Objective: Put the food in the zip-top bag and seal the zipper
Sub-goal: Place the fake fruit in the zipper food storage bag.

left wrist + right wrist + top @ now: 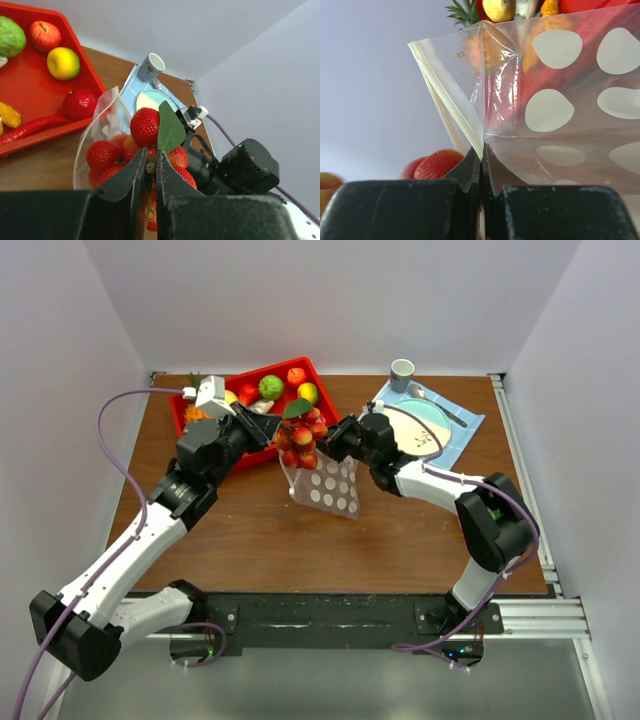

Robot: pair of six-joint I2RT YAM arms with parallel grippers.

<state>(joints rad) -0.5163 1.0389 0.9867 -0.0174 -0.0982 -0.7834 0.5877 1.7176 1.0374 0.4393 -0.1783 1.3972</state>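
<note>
My left gripper [151, 161] is shut on the stem of a bunch of red strawberries [144, 126] with a green leaf, held over the open mouth of the dotted zip-top bag [328, 487]. My right gripper [481, 150] is shut on the bag's top edge at the zipper [451, 97] and holds the bag [560, 110] up off the table. In the top view the strawberries [301, 438] hang between the left gripper [262, 429] and the right gripper [338, 443]. A green fruit [271, 387], a red one [296, 376] and a yellow one [308, 393] lie in the red tray [250, 380].
The red tray stands at the back left with other toy food, including a red chili [30, 127]. A plate [425, 425] on a blue cloth [465, 435], a spoon [436, 403] and a cup [402, 372] stand at the back right.
</note>
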